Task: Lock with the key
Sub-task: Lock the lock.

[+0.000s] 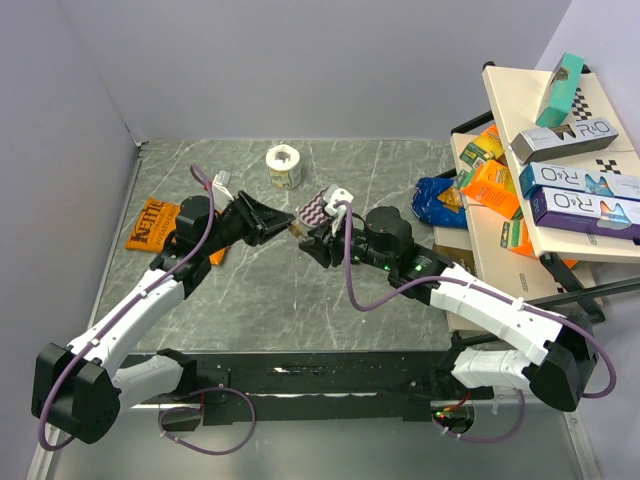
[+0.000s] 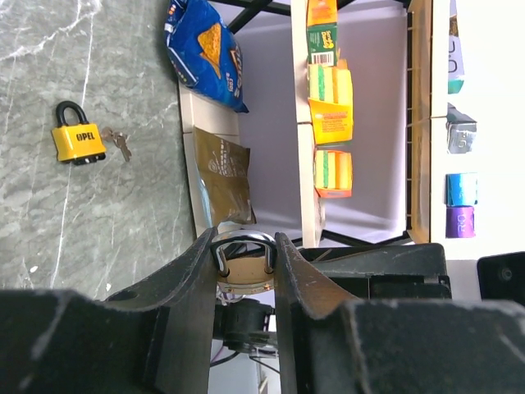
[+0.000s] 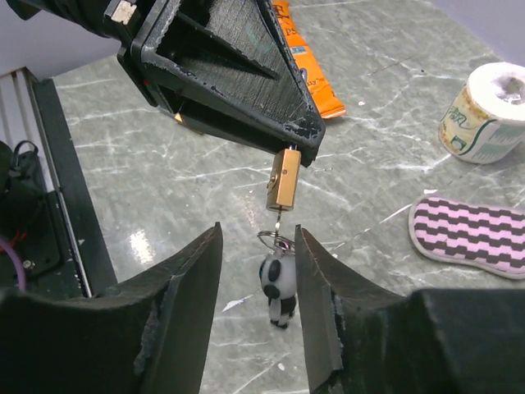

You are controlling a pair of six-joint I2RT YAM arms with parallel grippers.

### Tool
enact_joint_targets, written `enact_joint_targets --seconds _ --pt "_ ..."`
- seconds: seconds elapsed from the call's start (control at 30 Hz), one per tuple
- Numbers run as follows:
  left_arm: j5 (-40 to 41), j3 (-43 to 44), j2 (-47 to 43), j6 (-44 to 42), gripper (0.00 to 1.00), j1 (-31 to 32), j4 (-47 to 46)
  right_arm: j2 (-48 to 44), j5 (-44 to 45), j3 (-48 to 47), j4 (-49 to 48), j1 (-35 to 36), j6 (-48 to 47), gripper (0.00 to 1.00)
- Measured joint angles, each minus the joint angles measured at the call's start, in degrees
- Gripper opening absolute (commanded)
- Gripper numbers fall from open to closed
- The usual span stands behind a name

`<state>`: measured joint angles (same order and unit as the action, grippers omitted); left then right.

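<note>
A small brass padlock (image 2: 244,267) with a silver shackle is pinched between the fingers of my left gripper (image 2: 244,238), which is shut on it above the table. In the right wrist view the same padlock (image 3: 285,177) hangs from the left fingertips, with a key (image 3: 280,220) stuck in its underside. A ring and a black-and-white panda charm (image 3: 279,283) dangle from the key. My right gripper (image 3: 258,234) is open, its fingers on either side of the charm without gripping it. In the top view both grippers meet at mid-table (image 1: 298,230).
A yellow padlock (image 2: 78,139) with keys (image 2: 120,144) lies on the marble table. A toilet roll (image 1: 284,165), a pink striped pad (image 1: 318,208) and an orange packet (image 1: 152,224) lie around. A blue chip bag (image 1: 437,203) and a rack of boxes (image 1: 560,160) stand right.
</note>
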<state>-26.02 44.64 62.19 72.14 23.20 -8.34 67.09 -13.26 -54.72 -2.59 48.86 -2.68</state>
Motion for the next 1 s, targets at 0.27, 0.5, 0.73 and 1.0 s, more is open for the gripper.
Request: enact_joint_targets --seconds 0.27,0.5,0.73,1.0 --pt "-1.1 0.0 0.0 0.1 0.01 0.0 0.0 0.7 0.1 0.0 -0.4 0.0 -1.3 0.33" --pt "-1.2 0.0 -0.1 0.1 0.01 0.1 0.0 1.8 0.1 0.0 -0.4 0.0 -1.8 0.18" --pt "-1.0 0.0 -0.1 0.0 0.01 0.1 0.1 2.6 0.0 -0.7 0.3 0.0 -2.0 0.0" --pt "-1.1 0.0 -0.1 -0.5 0.01 0.1 0.0 2.6 -0.2 -0.8 0.5 -0.2 -3.0 0.0"
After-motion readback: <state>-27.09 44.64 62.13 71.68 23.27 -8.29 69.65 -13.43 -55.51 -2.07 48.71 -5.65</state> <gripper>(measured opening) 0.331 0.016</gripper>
